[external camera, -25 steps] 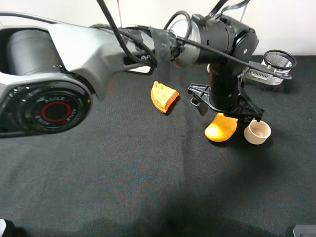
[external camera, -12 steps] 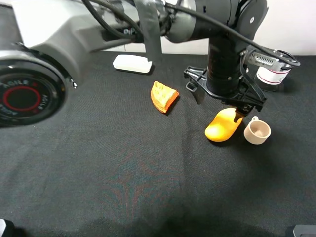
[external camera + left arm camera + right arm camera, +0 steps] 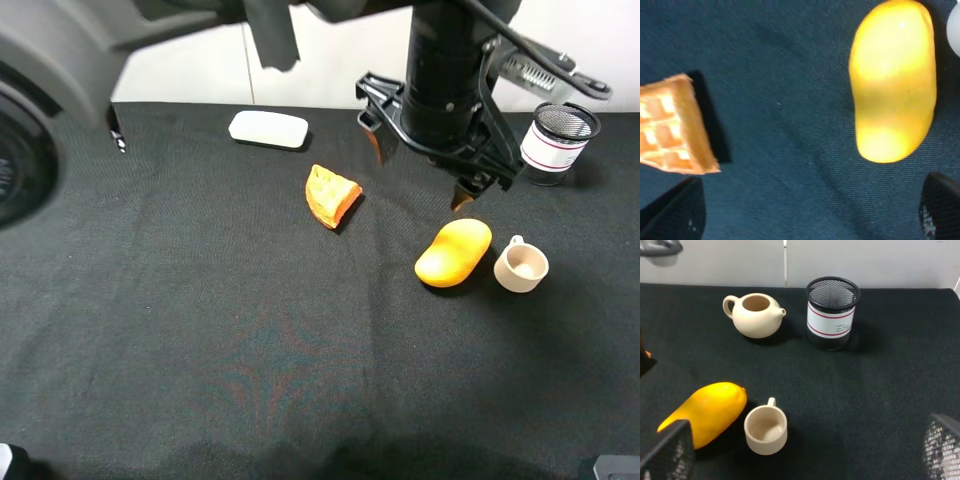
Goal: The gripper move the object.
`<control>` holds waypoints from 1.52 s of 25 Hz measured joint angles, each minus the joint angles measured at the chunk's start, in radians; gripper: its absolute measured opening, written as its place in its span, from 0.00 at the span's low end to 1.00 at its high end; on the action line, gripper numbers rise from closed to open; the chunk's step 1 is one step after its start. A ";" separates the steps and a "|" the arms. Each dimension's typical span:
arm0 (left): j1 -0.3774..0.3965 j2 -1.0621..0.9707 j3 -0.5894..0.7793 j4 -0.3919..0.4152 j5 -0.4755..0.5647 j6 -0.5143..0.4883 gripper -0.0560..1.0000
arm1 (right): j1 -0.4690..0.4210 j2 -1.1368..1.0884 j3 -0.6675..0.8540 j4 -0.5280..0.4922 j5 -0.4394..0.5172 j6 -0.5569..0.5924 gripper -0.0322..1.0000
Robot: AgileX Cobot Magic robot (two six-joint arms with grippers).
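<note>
exterior high view: the left tool hangs above the desk with its fingers spread, grasping nothing. the mango lies on the cloth just below it, free of both fingers, close beside a small cup. a waffle wedge sits further off. the right tool is spread too.

No readable text, brand or number shows; the black mesh cylindrical cup bears only a white band edged with red stripes.
</note>
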 joint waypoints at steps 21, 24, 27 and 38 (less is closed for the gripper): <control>0.001 -0.254 0.091 0.051 0.002 0.148 0.91 | 0.000 0.000 0.000 0.008 0.000 0.000 0.70; 0.001 -0.316 0.148 0.061 0.002 0.155 0.91 | 0.000 0.000 0.000 0.008 0.000 0.000 0.70; 0.001 -0.380 0.219 0.067 0.002 0.167 0.91 | 0.000 0.000 0.000 0.008 0.000 0.000 0.70; 0.001 -0.622 0.453 0.072 0.002 0.229 0.91 | 0.000 0.000 0.000 0.008 0.000 0.000 0.70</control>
